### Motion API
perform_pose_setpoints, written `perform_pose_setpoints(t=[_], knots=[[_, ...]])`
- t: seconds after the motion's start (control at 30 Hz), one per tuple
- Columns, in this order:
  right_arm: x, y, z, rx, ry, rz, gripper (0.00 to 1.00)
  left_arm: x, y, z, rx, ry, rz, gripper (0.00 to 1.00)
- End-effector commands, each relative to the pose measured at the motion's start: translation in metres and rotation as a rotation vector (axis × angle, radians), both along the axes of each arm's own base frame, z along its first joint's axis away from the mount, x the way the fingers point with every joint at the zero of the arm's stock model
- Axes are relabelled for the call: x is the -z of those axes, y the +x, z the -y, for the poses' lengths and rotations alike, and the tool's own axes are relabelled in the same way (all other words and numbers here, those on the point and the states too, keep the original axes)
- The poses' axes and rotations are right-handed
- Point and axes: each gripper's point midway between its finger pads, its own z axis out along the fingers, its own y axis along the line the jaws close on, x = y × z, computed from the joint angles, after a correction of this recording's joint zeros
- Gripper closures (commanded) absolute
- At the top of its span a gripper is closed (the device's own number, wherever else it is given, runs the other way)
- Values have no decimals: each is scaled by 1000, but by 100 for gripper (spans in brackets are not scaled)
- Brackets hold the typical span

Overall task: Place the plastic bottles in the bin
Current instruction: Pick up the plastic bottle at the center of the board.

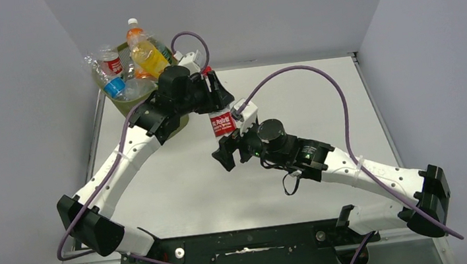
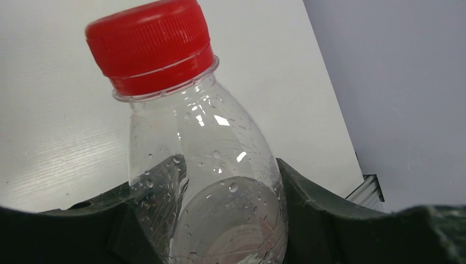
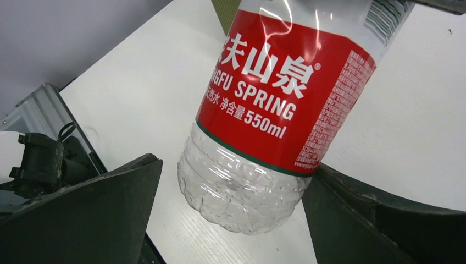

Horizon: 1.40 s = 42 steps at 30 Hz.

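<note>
Red-labelled bottle (image 1: pixel 222 122) aloft just right of the bin (image 1: pixel 123 106), clamped below its red cap by the left hand (image 1: pixel 216 98), right hand (image 1: pixel 234 147) spread wide either side of its base, bin partly hidden behind the left arm (image 1: pixel 128 154)

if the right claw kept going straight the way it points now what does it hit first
The red-labelled bottle: its base sits between the jaws of the open right claw, so it would likely press further along it. The left claw holds that bottle near its cap.
</note>
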Motion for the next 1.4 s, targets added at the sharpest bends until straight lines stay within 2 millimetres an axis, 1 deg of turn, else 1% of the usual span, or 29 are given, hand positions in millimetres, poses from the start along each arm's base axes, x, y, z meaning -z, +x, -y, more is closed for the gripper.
perform_pose_setpoints(t=[0.0, 0.2, 0.33, 0.47, 0.6, 0.7, 0.8, 0.9, 0.93, 0.97, 1.07, 1.17, 1.2, 1.37], knots=[[-41, -6, 2, -11, 92, 60, 2, -38, 10, -3, -14, -32, 98, 62], [-47, -7, 14, 24, 101, 59, 2, -47, 11, -9, -20, -25, 116, 62], [-49, -8, 23, 47, 98, 58, 2, -58, 13, -18, -31, -12, 140, 62], [-46, -10, 30, 65, 90, 49, 2, -88, 16, -34, -52, -3, 194, 62], [-40, -10, 37, 84, 83, 41, 2, -129, 17, -55, -95, -13, 272, 62], [-34, -10, 39, 88, 72, 29, 2, -152, 20, -78, -149, -8, 325, 62], [-26, -12, 40, 91, 70, 9, 2, -175, 23, -107, -223, 17, 381, 62], [-18, -13, 43, 99, 72, -7, 2, -201, 24, -147, -326, 65, 442, 61], [-16, -14, 43, 99, 72, -10, 2, -217, 22, -161, -361, 70, 477, 61], [-14, -14, 43, 100, 70, -14, 2, -226, 22, -175, -401, 89, 493, 61], [-10, -13, 43, 100, 56, -22, 2, -244, 22, -218, -531, 171, 516, 61], [-8, -12, 42, 101, 47, -25, 2, -255, 28, -255, -660, 245, 546, 61], [-6, -11, 42, 101, 44, -28, 2, -258, 31, -264, -695, 263, 553, 61], [1, -10, 36, 82, 30, -46, 2, -258, 60, -300, -815, 309, 579, 61]])
